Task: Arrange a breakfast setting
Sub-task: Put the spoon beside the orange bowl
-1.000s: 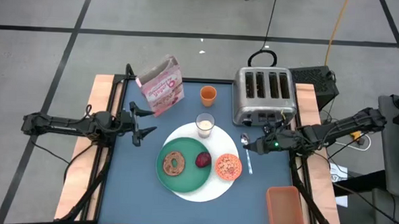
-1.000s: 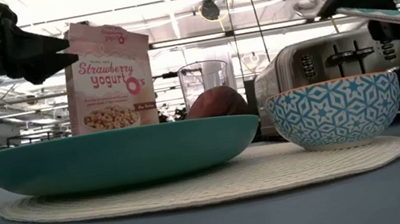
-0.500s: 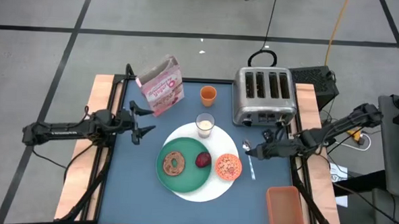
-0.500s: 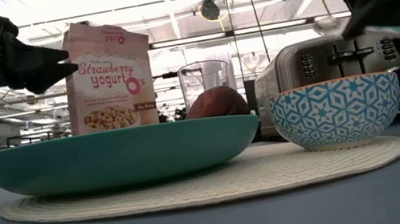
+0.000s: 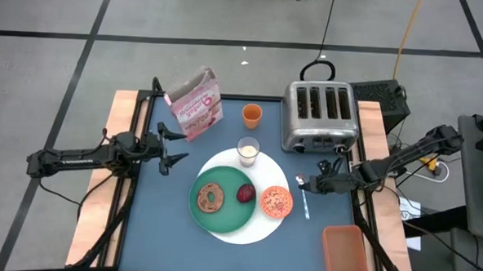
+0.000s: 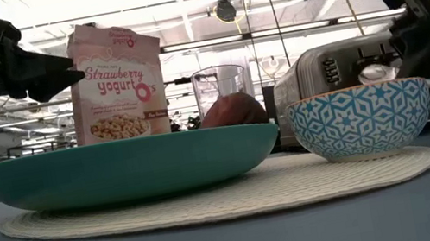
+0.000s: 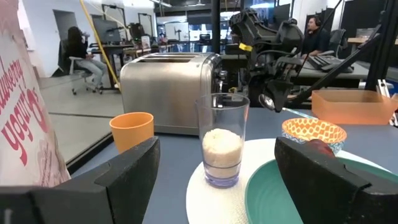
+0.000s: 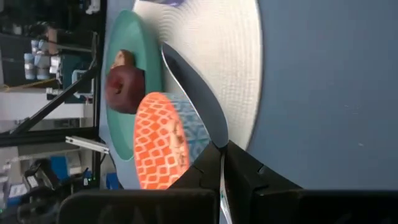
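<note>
My right gripper [image 5: 311, 186] is clamped on the spoon [image 5: 303, 193] beside the bowl [image 5: 276, 201]; left gripper [image 5: 176, 148] waits open by the cereal box [image 5: 195, 103].

- A white round mat [image 5: 261, 225] carries a green plate [image 5: 225, 219] with a bagel [image 5: 211, 198] and a dark red fruit [image 5: 245, 193].
- The right gripper [image 5: 305, 184] grips a metal spoon [image 5: 303, 196] beside the small orange patterned bowl [image 5: 276, 201].
- The left gripper [image 5: 169, 156] hovers near the pink cereal box [image 5: 195, 104].
</note>
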Motion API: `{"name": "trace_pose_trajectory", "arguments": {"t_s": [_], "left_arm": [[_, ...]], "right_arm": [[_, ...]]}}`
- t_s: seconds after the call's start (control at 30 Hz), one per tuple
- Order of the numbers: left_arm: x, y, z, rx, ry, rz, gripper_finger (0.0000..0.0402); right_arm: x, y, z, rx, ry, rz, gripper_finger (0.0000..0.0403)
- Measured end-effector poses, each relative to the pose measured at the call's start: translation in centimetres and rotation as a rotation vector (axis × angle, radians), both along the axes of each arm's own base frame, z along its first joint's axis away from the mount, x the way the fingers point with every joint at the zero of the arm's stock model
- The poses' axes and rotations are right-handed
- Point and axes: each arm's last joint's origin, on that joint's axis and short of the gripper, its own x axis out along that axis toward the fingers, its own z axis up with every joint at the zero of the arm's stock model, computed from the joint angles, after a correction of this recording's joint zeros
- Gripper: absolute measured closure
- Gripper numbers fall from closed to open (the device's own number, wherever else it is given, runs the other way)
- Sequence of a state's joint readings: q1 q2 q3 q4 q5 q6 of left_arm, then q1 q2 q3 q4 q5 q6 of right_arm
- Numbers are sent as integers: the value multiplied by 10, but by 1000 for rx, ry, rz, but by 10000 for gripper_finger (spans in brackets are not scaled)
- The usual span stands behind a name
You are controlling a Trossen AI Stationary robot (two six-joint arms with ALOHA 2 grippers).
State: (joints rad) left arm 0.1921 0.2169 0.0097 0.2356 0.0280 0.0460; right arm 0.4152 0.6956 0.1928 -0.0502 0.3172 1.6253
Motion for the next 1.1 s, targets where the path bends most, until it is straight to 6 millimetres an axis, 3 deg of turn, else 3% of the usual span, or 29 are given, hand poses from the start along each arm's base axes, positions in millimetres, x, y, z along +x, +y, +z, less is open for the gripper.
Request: {"name": "trace_pose_trajectory", "arguments": {"t_s": [0.33, 0.6, 1.1], "left_arm": [[0, 0, 0, -4, -1, -1, 80], [0, 0, 0, -2, -1, 0, 80], [0, 0, 1, -5, -3, 0, 80]], "right_arm": [[-9, -4, -22, 111, 52, -94, 402], [-11, -5, -29, 206, 87, -175, 402], [-8, -3, -38, 199, 151, -205, 391]]}}
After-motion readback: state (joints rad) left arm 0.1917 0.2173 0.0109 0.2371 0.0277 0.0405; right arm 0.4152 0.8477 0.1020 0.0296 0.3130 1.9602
